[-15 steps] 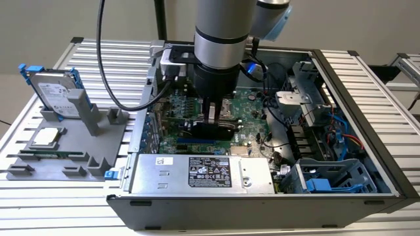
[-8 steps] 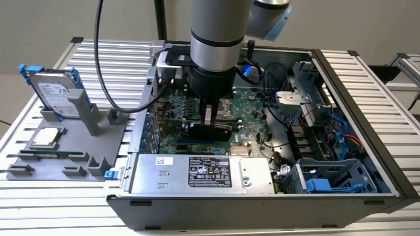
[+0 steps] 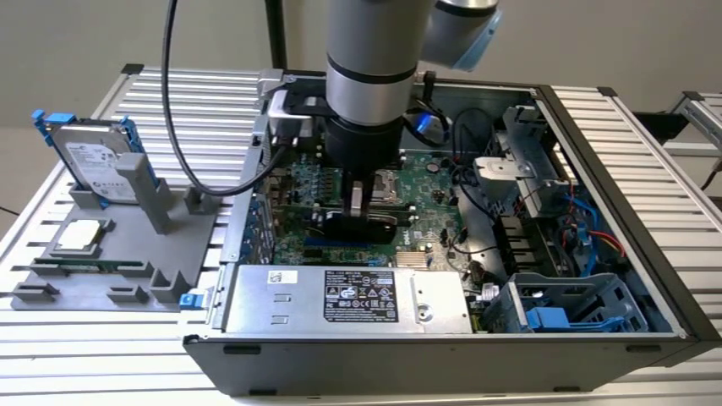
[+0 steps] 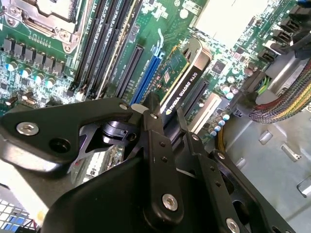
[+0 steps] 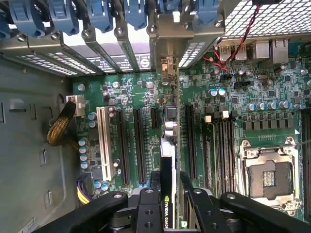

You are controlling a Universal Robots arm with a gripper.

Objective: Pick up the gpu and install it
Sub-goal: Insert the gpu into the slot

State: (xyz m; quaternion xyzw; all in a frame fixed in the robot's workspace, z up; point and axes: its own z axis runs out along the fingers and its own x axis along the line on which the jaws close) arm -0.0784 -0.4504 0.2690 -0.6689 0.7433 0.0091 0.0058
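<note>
arm (image 3: 369, 76): vertical, wrist pointing straight down into the open case | hand (image 5: 171, 187): black fingers (image 5: 151, 194) clamped on the gpu (image 5: 168, 165), card held edge-on

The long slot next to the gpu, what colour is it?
Blue, seen best in the second wrist view.

Exterior view: high, off arm, looking down at open case (image 3: 631, 338) on slatted table (image 3: 338, 393), arm (image 3: 367, 76) at 12 o'clock, parts tray (image 3: 124, 245) at 9 o'clock. First wrist view: close, straight down on motherboard (image 5: 262, 97), gripper (image 5: 167, 204) at 6 o'clock. Second wrist view: closer, slanted, gripper (image 4: 163, 145) low. Both wrist views share gpu (image 5: 167, 160) and slots (image 5: 141, 141).
</note>
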